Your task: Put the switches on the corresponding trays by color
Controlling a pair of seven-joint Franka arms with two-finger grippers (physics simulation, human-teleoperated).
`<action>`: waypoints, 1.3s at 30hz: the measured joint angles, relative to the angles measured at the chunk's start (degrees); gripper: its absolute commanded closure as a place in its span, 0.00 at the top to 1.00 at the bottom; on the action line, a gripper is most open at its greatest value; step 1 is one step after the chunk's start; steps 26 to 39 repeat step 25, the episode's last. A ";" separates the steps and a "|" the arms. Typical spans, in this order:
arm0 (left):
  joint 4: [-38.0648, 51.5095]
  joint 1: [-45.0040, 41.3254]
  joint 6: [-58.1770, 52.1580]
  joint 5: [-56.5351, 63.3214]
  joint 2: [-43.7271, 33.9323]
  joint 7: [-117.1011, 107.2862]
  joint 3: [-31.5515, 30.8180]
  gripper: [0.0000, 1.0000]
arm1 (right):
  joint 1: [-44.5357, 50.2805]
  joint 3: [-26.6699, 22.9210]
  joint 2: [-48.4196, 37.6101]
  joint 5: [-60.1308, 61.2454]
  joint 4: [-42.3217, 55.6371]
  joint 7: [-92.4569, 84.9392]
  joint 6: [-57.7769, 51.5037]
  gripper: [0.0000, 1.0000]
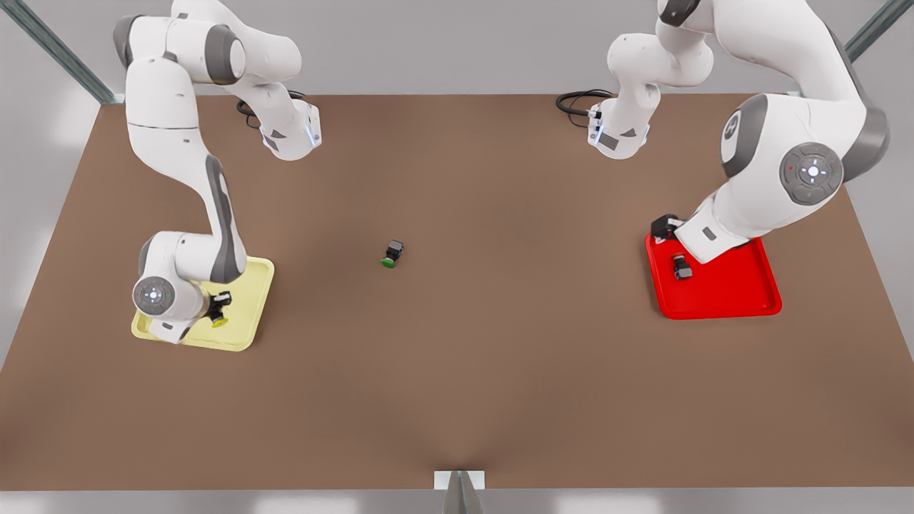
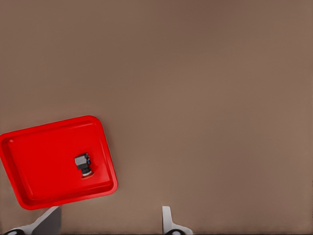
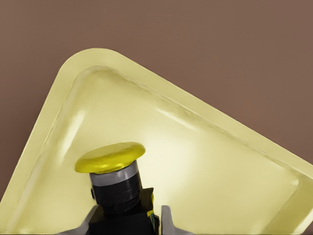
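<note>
Over at the front view's left, the right gripper [image 1: 216,308] hangs low over the pale yellow tray [image 1: 251,307], its fingers clamped on the yellow-capped switch [image 3: 113,176], not yet let go. Mid-table lies the green-capped switch [image 1: 392,253], no part of the job. At the right, the red-capped switch [image 1: 682,266] already rests in the red tray [image 1: 735,296]; the left gripper [image 2: 110,220] stands above it, fingers spread and empty.
</note>
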 measured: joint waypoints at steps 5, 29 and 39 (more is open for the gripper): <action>0.03 -0.04 -2.84 -0.29 -0.03 0.13 0.07 1.00 | -0.46 -0.64 0.48 -0.44 -0.92 -6.82 2.77 1.00; 1.75 0.15 -5.44 -0.32 0.01 0.49 0.27 1.00 | 2.08 8.18 -17.00 3.08 28.29 -2.29 -38.79 1.00; 1.75 0.15 -5.44 -0.32 0.01 0.49 0.27 1.00 | 2.08 8.18 -17.00 3.08 28.29 -2.29 -38.79 1.00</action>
